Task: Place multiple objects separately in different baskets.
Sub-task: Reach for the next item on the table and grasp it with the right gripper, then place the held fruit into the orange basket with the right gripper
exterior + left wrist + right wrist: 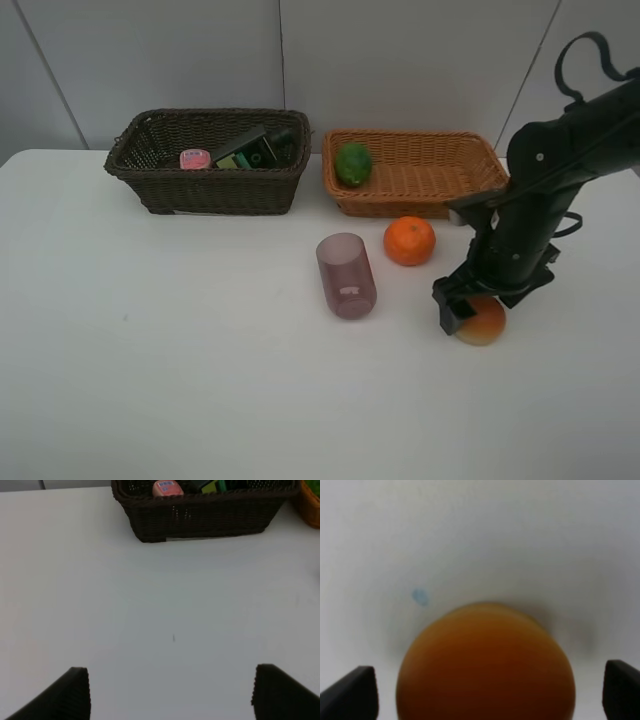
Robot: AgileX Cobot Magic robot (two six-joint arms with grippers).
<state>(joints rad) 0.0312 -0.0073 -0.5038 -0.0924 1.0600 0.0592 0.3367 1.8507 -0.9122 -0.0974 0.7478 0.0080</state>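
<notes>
My right gripper (pixel 470 312) is down at the table, open, with its fingers either side of the red-orange round fruit (pixel 485 322). The right wrist view shows that fruit (pixel 485 665) close up between the two fingertips (pixel 355 692), with gaps on both sides. The orange (pixel 409 241) and the purple cup (pixel 346 275), lying on its side, rest on the table in front of the baskets. The dark brown basket (pixel 220 190) holds the pink bottle (pixel 194 158) and the black green-labelled bottle (pixel 250 150). The green fruit (pixel 353 163) lies in the light tan basket (pixel 430 170). My left gripper (pixel 172 695) is open over bare table.
The white table (pixel 150 350) runs back to a grey wall right behind the baskets. In the left wrist view the dark basket (pixel 200 517) stands ahead, and a corner of the tan basket (pixel 311 505) shows at the edge. The right arm (pixel 545 190) leans over the table's right side.
</notes>
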